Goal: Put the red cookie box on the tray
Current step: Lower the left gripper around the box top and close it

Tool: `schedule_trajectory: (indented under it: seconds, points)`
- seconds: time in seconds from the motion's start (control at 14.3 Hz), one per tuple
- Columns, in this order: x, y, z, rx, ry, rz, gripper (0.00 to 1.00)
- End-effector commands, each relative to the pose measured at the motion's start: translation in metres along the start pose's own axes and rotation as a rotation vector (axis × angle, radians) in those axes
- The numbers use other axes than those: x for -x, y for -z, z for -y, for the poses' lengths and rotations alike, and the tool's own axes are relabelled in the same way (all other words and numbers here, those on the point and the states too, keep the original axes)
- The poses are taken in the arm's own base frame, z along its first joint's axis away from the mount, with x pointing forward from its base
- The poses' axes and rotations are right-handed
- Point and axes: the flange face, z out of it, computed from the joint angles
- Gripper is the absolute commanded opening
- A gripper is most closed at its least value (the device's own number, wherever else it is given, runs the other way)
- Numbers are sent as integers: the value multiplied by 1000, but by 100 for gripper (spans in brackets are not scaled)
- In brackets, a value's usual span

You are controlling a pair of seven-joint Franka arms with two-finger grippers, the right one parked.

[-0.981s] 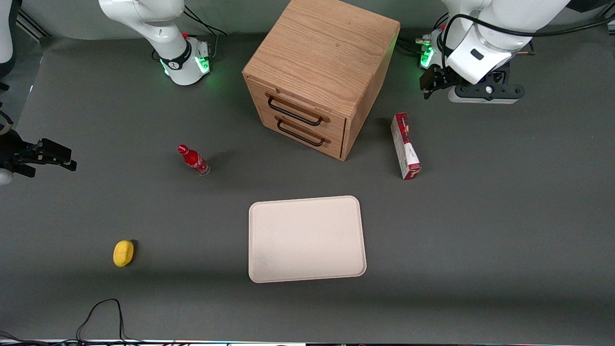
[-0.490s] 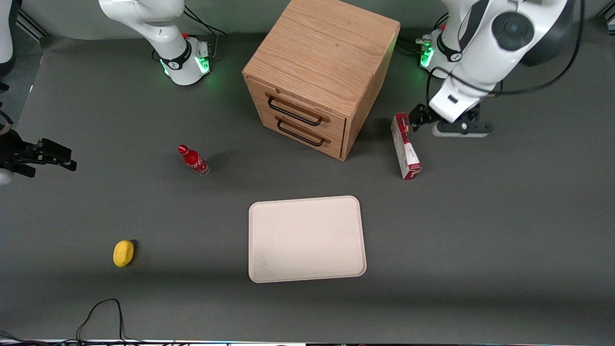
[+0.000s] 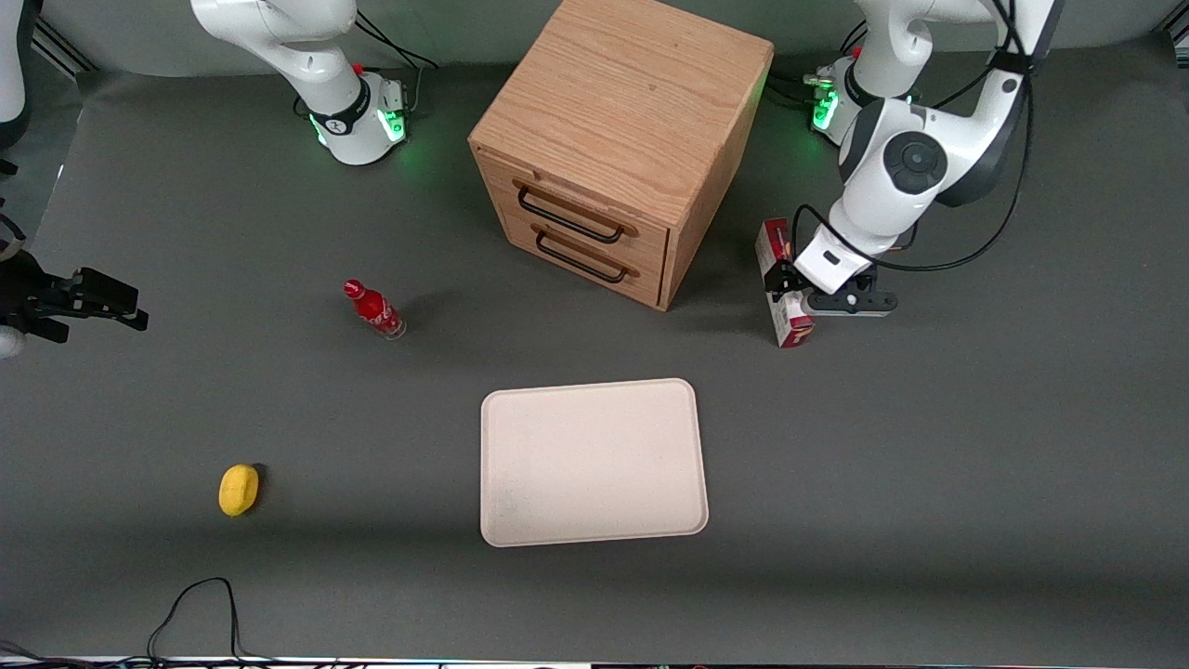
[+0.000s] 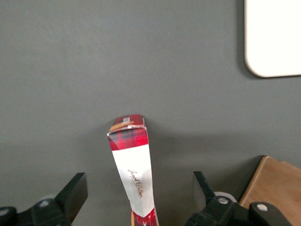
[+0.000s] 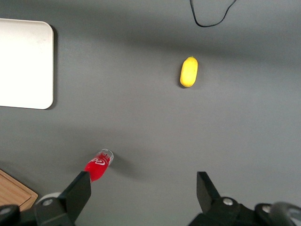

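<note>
Your claw (image 4: 138, 193) hangs released, fingers straddling the red cookie box (image 4: 134, 169) on the surface; grip its long sides mid-length (light, crushable cardboard, I judge).

The red cookie box (image 3: 786, 297) (image 4: 134, 167) is long and narrow, dark red with a white printed face. It lies flat on the table beside the wooden cabinet (image 3: 618, 139). The tray (image 3: 592, 461) (image 4: 273, 37) is cream-white, with rounded corners, nearer to the front camera, apart from the box. The gripper (image 3: 806, 288) (image 4: 138, 197) hangs over the box, its fingers spread wide on both sides of it.
</note>
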Motion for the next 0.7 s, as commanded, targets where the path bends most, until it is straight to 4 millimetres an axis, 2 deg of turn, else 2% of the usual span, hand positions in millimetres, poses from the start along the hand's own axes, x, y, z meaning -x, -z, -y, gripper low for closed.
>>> schedule_trajectory:
  seconds: [0.0, 0.28, 0.63]
  points:
    - [19, -11, 2, 3, -19, -18, 99]
    - [29, -41, 10, -3, -10, -1, 99]
    - [35, -48, 11, -7, -3, 10, 98]
